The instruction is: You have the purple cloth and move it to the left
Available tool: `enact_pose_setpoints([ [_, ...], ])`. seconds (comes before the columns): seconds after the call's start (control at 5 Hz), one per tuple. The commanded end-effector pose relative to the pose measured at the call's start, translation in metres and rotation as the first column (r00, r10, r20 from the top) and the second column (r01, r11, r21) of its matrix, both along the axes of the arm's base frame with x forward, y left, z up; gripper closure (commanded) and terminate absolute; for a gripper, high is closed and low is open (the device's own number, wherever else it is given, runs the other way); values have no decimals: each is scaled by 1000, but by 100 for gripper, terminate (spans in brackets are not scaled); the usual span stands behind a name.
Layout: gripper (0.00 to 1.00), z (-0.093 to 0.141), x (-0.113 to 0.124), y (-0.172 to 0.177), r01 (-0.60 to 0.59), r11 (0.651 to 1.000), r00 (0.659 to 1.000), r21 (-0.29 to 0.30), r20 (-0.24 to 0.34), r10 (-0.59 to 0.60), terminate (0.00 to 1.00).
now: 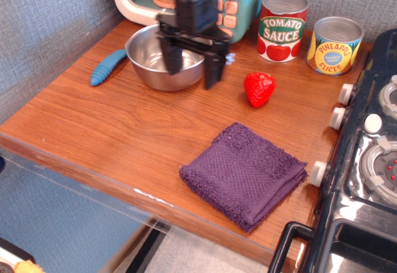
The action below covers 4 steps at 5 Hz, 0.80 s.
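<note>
The purple cloth point(244, 172) lies folded and flat near the front right of the wooden counter point(93, 124), close to the stove. My gripper point(193, 74) hangs above the right rim of the steel bowl point(149, 59), well behind and to the left of the cloth. Its two black fingers are spread apart and hold nothing.
A red strawberry point(258, 89) lies right of the gripper. A tomato sauce can point(283, 25) and a pineapple can point(334, 44) stand at the back right. A toy microwave point(236, 3) stands behind the bowl. A blue object point(107, 67) lies left of the bowl. The stove point(366, 161) borders the right.
</note>
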<state>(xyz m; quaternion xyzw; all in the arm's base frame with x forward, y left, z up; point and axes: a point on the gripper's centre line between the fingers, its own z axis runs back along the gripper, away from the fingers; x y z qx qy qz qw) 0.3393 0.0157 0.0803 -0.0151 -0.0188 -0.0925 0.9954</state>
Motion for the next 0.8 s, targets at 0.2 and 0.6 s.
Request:
enact_pose_setpoints([
  [0.2,0,-28,-49,-48,13,1000,999,10,46,-13,0],
  [0.6,0,-61,-61,-58,66,997,989,44,132,-71,0],
])
